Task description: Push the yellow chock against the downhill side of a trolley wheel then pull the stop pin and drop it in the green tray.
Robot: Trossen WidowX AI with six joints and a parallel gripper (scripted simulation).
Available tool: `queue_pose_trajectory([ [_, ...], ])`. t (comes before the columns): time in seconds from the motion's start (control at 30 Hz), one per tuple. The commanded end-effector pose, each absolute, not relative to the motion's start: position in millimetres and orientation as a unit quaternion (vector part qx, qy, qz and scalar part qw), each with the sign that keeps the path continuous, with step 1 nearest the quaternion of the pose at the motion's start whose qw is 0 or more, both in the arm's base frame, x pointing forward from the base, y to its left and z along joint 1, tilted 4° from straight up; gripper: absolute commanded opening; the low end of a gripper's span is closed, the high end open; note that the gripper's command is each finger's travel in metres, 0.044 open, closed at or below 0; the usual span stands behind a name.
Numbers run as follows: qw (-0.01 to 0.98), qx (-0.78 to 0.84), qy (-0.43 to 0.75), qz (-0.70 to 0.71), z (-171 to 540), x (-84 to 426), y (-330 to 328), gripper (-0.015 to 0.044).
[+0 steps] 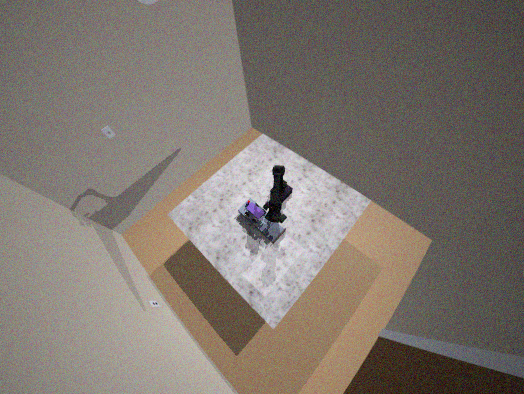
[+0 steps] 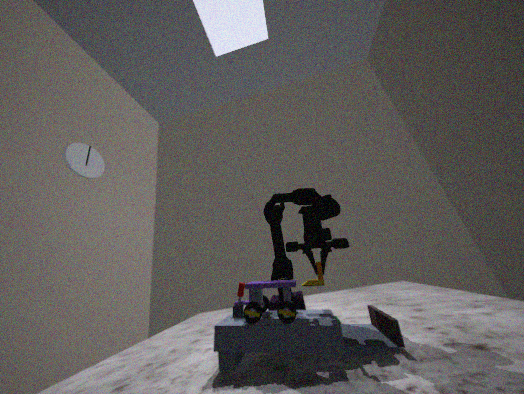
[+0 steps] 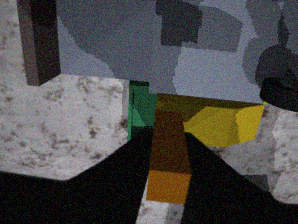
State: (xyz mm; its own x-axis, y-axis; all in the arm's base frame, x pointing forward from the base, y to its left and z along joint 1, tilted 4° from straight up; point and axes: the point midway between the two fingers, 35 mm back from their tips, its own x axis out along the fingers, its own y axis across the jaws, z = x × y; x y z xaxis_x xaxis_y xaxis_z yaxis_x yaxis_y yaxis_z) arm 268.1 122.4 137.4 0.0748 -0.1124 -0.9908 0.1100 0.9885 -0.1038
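Observation:
My gripper (image 2: 318,264) (image 3: 166,138) is shut on the orange handle (image 2: 319,270) (image 3: 169,165) of the yellow chock (image 2: 312,282) (image 3: 224,123). It holds the chock in the air, at about the height of the trolley's deck and to the right of the trolley. The purple trolley (image 2: 270,285) (image 1: 255,209) stands on the grey ramp (image 2: 277,332) (image 1: 271,230) (image 3: 150,45). The red-headed stop pin (image 2: 241,289) is at the trolley's left end. In the wrist view one black wheel (image 3: 279,75) shows at the right edge. A sliver of the green tray (image 3: 142,107) shows under the ramp's edge, just behind the handle.
A dark brown upright slab (image 2: 385,325) (image 3: 37,42) stands on the marbled table (image 2: 450,320) (image 1: 320,200) to the right of the ramp. The arm's black column (image 2: 278,240) (image 1: 278,192) rises behind the trolley. The table has an orange border (image 1: 325,320).

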Motion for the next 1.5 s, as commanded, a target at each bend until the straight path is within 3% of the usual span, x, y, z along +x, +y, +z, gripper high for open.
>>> queue_pose_trajectory([
  [0.0,0.735,-0.001,0.674,-0.076,137.8,275.5,122.3,0.0],
  [1.0,0.735,-0.002,0.674,-0.076,75.3,281.0,115.0,0.0],
  [1.47,0.735,-0.002,0.674,-0.076,78.6,281.2,106.9,0.0],
])
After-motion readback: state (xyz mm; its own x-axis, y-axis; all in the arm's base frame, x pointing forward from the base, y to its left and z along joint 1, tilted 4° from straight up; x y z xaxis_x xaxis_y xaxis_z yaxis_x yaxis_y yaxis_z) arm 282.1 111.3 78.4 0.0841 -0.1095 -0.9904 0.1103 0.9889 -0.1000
